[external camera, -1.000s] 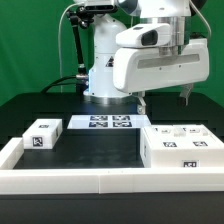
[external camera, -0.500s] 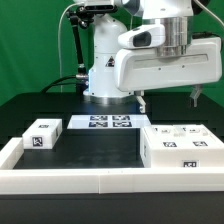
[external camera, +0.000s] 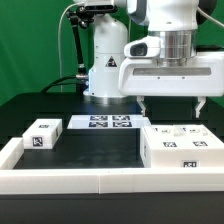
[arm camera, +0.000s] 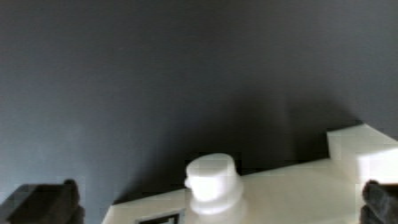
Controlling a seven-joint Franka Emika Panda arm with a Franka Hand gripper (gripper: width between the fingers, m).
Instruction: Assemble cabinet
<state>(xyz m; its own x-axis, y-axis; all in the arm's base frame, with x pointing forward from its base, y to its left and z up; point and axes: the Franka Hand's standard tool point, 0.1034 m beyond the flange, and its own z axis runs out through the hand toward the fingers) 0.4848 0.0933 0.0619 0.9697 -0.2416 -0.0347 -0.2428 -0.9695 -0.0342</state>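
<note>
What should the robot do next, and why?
Probably lower straight down. The tool hangs open above the cabinet, holding nothing and not touching it, so coming down would likely bring it close enough to grip.

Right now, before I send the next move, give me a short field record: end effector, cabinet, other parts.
end effector: open, holding nothing, above the cabinet
cabinet: on the table, exterior view's right, tags on top and front
small tagged block: exterior view's left, apart from the cabinet
marker board: flat on the table, behind and between them
</note>
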